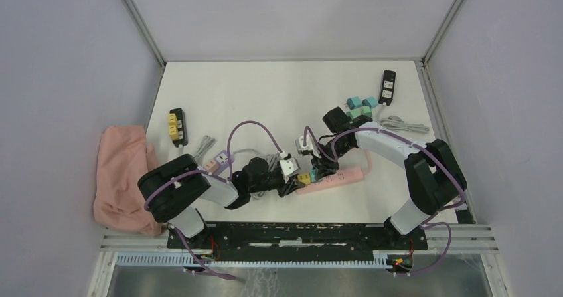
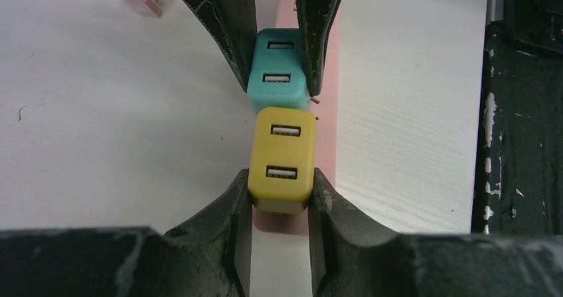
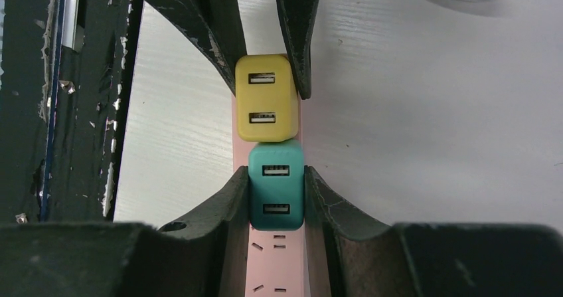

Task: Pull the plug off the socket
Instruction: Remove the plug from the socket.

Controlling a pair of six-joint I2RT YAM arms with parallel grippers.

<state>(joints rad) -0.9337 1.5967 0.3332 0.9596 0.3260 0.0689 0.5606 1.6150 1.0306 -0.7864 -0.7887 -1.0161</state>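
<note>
Left end effector [image 2: 280,185] clamps yellow plug [image 2: 281,152], right end effector [image 3: 276,177] teal plug [image 3: 276,194], both on the pink socket [image 3: 276,272].

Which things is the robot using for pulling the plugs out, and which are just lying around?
For the job: pink power strip, yellow plug in the left gripper, teal plug in the right gripper.

Just lying about: pink cloth, black strip with yellow sockets, second black strip, loose teal plugs, grey cable.
</note>
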